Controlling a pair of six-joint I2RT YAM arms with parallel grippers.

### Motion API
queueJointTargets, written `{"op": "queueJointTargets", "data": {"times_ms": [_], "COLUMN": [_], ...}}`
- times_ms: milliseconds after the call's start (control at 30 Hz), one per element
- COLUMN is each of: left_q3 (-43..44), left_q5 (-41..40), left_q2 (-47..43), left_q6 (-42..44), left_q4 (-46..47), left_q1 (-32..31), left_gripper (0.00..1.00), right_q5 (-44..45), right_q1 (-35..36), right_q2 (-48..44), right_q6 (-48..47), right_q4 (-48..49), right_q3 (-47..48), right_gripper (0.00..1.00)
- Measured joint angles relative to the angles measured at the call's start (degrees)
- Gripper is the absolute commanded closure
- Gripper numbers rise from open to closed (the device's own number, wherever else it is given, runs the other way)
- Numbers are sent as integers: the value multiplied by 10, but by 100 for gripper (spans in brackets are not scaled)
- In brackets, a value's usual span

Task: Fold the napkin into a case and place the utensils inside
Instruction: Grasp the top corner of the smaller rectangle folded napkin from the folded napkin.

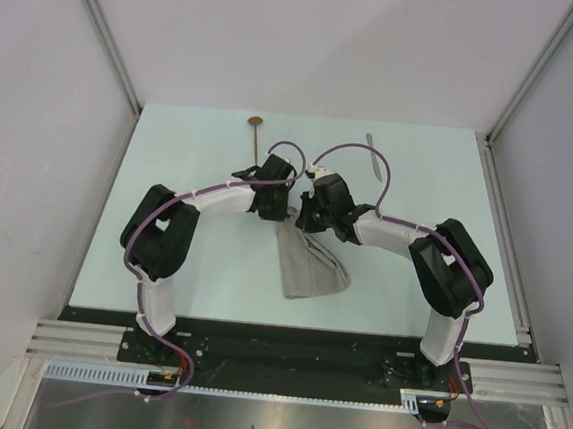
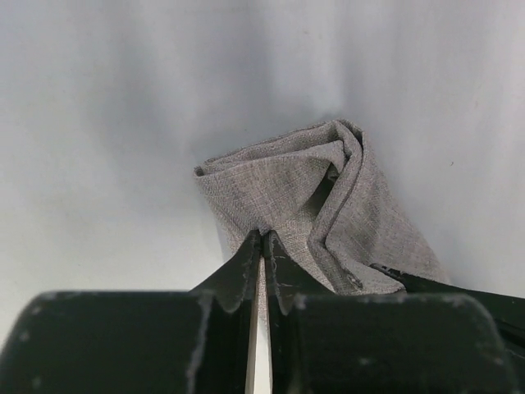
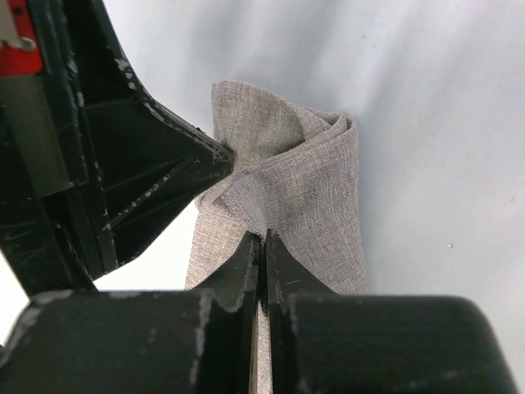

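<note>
The grey-beige napkin (image 1: 309,265) hangs bunched between the two arms, its lower part spread on the table. My left gripper (image 1: 280,212) is shut on a top edge of the napkin (image 2: 275,185), jaws pinched together at the fold (image 2: 262,235). My right gripper (image 1: 304,217) is shut on the neighbouring edge of the napkin (image 3: 303,176), and the left gripper's fingers (image 3: 156,176) touch the cloth just beside it. The copper-bowled spoon (image 1: 257,128) lies at the far edge left of centre. The silver knife (image 1: 374,155) lies to the right of the spoon. Both utensils are apart from the napkin.
The pale table (image 1: 172,144) is framed by aluminium rails (image 1: 503,203) on the right and white walls around. Purple cables (image 1: 380,178) loop above both wrists. The arm bases (image 1: 294,361) stand along the near edge.
</note>
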Motion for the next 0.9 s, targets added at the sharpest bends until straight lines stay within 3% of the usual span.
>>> {"op": "queueJointTargets", "data": {"times_ms": [500,900], "left_q3": [-16,-50], "left_q5": [26,46], "left_q2": [-31,-61], "left_q6": [-2,-7], "left_q4": [17,39], "left_q1": [0,7], "left_gripper": [100,100], "right_q5": [13,14], "right_q1": [20,25], "right_q2": [5,72], "right_q6": [7,88], "right_q4": [-65,-114], "right_q3": [24,95], "right_gripper": [100,100]}}
